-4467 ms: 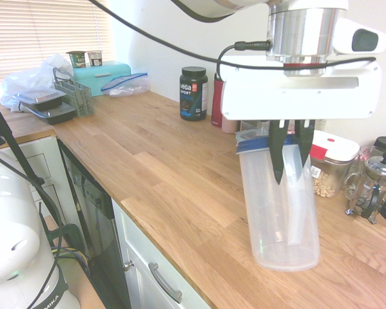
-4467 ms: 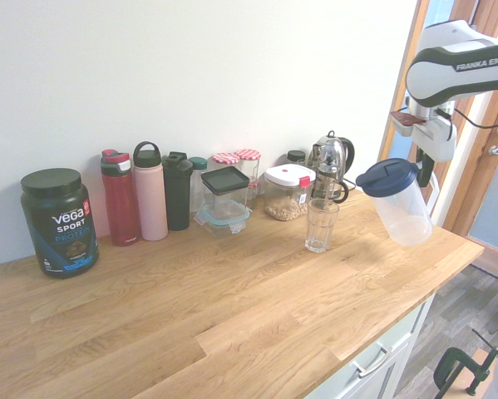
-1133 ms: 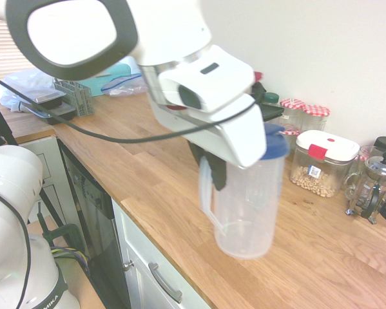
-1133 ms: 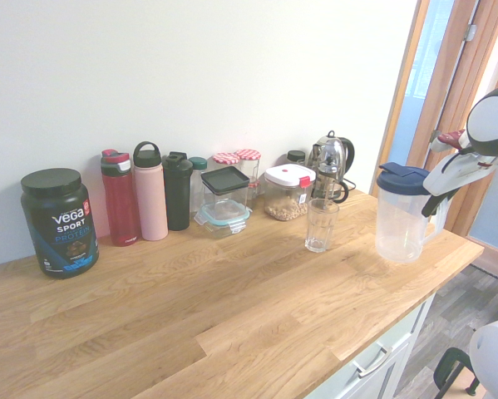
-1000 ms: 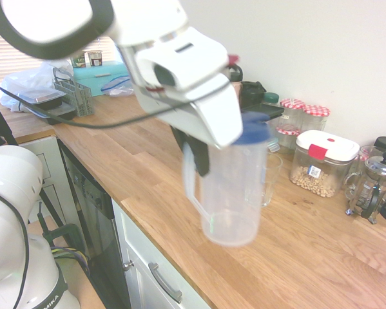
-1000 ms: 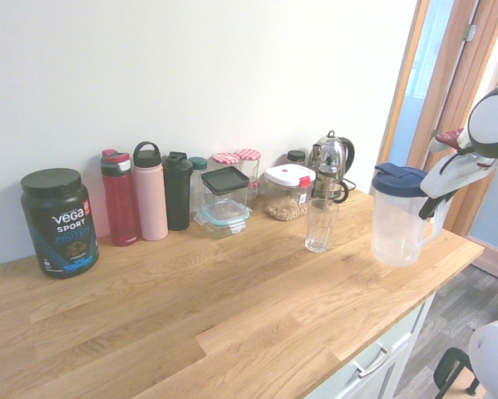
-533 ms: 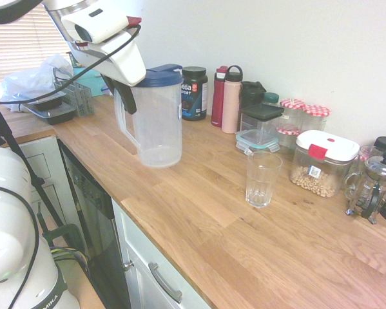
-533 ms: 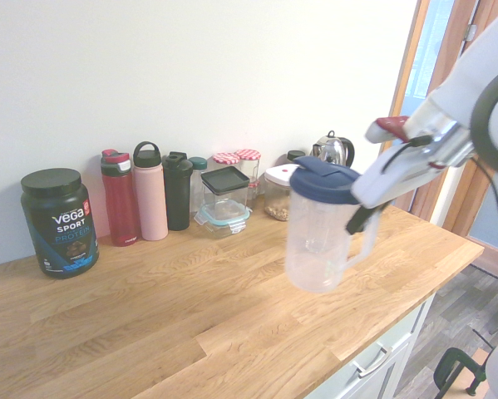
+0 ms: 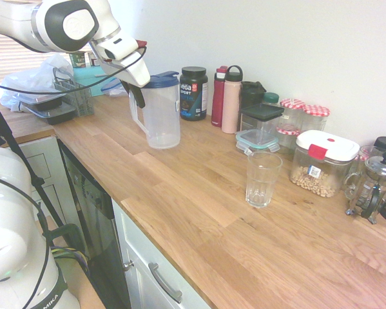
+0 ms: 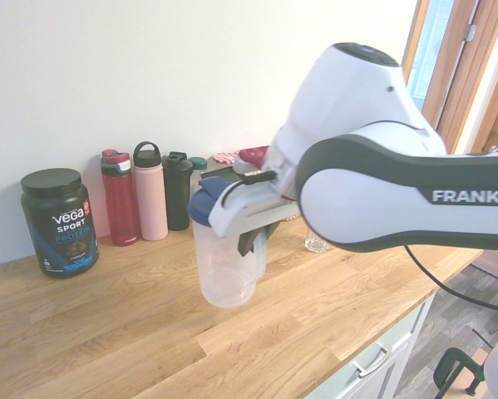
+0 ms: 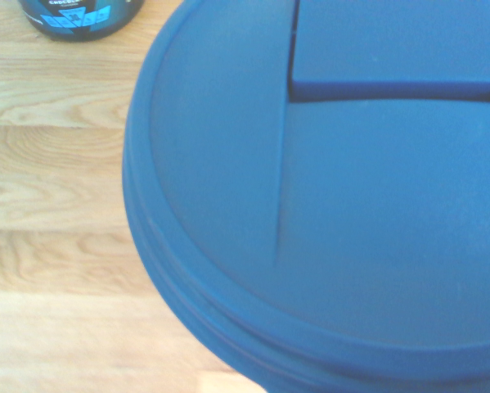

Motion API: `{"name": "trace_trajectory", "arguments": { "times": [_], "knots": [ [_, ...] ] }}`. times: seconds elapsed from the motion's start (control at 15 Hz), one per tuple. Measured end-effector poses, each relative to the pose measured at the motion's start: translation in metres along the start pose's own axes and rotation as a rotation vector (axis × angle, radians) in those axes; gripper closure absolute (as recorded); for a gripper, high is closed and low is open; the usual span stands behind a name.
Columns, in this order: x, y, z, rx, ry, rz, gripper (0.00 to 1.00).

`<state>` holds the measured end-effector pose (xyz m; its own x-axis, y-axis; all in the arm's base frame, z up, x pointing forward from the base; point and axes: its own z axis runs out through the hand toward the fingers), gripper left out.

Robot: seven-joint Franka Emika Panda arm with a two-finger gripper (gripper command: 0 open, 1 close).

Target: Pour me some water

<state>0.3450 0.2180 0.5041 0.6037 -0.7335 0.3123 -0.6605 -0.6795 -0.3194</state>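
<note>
- Pincer (image 9: 140, 98): clenched on the handle of the clear plastic pitcher (image 9: 162, 116), gripping from the side away from the wall; the fingers show as a dark sliver beside the handle in both exterior views.
- Pitcher: upright, blue lid (image 9: 162, 80) on, body appears clear with no visible water. In the second exterior view its base sits at or just above the tabletop (image 9: 199, 199); contact cannot be confirmed.
- Pitcher position: toward the window end of the tabletop, just in front of the black Vega Sport tub (image 9: 193, 93) and near the red bottle (image 9: 218, 96) and pink bottle (image 9: 231, 100).
- Drinking glass (image 9: 262, 179): upright, appears empty, standing on the tabletop well apart from the pitcher, in front of the white-lidded container (image 9: 322, 162) holding pale contents.
- Wrist view: the blue lid fills nearly the whole frame, its rectangular flap (image 11: 396, 45) visible; the base of the Vega tub shows at one corner on the wood.
- Along the wall: a black bottle (image 9: 250, 96), a glass box with dark lid (image 9: 260, 125), two red-checked jars (image 9: 302, 116), a French press (image 9: 373, 183).
</note>
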Motion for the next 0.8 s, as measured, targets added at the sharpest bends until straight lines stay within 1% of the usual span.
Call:
{"name": "trace_trajectory", "arguments": {
  "times": [0.27, 0.47, 0.6, 0.8],
  "knots": [
    [0.002, -0.018, 0.026, -0.020, -0.002, 0.077, 1.00],
    [0.002, -0.024, 0.044, -0.009, -0.025, 0.113, 1.00],
    [-0.001, -0.028, 0.047, 0.011, -0.027, 0.100, 1.00],
    [-0.007, -0.034, 0.046, 0.038, -0.019, 0.047, 1.00]
  ]
}}
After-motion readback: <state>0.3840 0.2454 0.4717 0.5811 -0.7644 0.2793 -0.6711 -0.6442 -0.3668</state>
